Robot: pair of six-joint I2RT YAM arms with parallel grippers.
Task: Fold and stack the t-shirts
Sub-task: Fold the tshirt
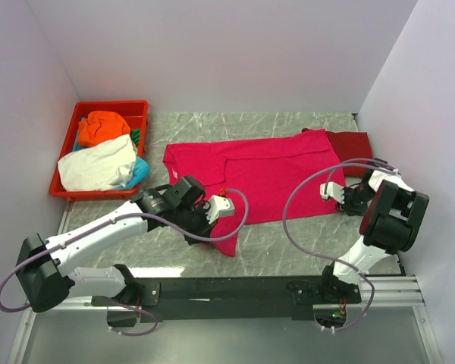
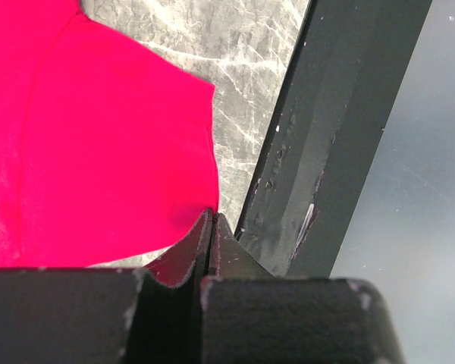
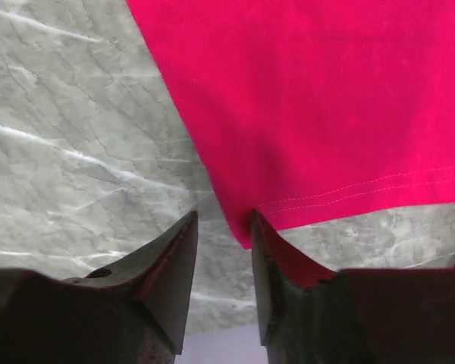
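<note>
A bright pink-red t-shirt lies spread flat across the middle of the marble table. My left gripper sits at its near left part. In the left wrist view its jaws are pressed together, with the edge of the pink-red t-shirt pinched at their tips. My right gripper is at the shirt's right corner. It stands open, with the hemmed corner of the pink-red t-shirt lying just in front of the gap, against the right finger. A darker red t-shirt lies behind, at the back right.
A red plastic tray at the back left holds orange, white and teal t-shirts. A black mounting rail runs along the near edge. Walls close the left, back and right sides.
</note>
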